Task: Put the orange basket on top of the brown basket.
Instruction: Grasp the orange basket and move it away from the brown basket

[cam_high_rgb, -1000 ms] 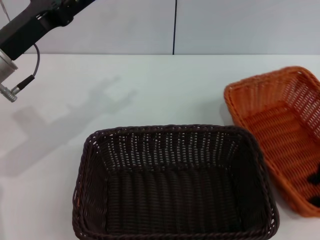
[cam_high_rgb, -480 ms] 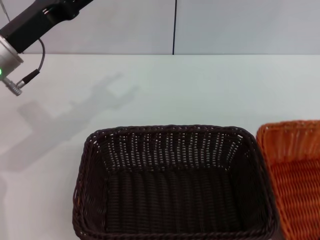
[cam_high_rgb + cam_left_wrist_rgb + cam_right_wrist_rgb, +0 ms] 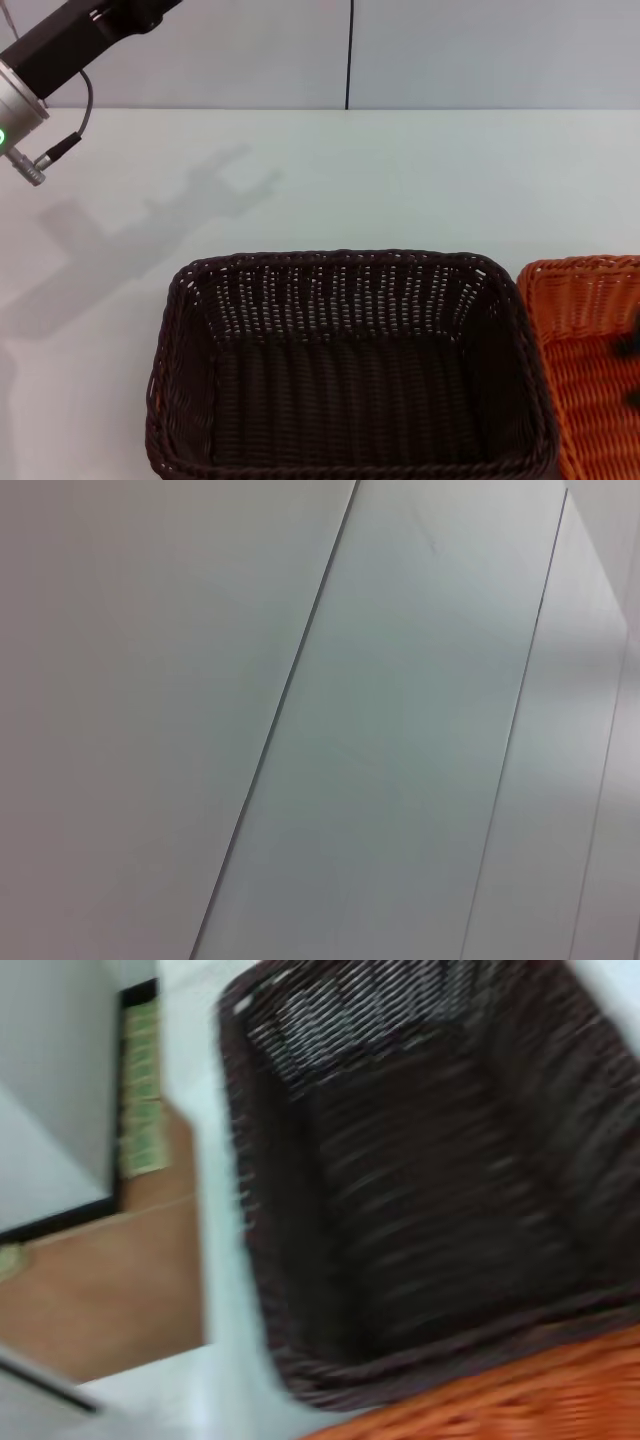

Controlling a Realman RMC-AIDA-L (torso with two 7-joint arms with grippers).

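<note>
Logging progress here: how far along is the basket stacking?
Not stacked yet. The orange basket sits at the right edge, beside the brown basket rather than on it. The right wrist view looks down into the brown basket, but that arm's open fingers are over the orange one, not holding it. Left arm is raised, idle. Grasping and placing remain.

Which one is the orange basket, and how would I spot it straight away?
Start at the white table and find the big brown basket near its front edge. The orange basket is right beside it on the robot's right, partly out of view. Same woven shape, but bright orange, not dark brown.
</note>
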